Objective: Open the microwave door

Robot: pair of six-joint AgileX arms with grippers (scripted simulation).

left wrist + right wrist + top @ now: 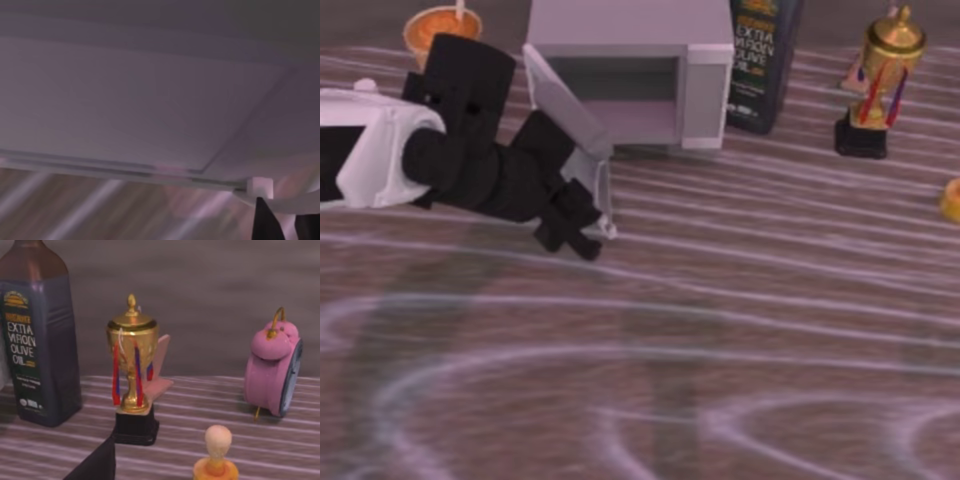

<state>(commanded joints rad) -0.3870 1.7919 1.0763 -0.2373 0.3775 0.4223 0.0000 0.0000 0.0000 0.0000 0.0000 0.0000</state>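
The pale grey-white microwave [705, 75] stands at the back of the table, its cavity showing. The microwave door [565, 110] is swung out toward the left and front, standing well open. My left gripper [582, 228] is at the door's free edge, shut on the white handle bar [608, 212]. In the left wrist view the door panel [140, 100] fills most of the picture. The handle [260, 187] runs between the dark fingertips [265, 222] there. My right gripper is outside the top view. Only a dark edge of it [97, 462] shows in the right wrist view.
A dark olive-oil bottle [765, 60] stands right beside the microwave. A gold trophy [880, 80] is further right, with a pink alarm clock [272, 372] and a yellow knobbed piece [216, 455] near it. An orange cup [440, 30] sits at the back left.
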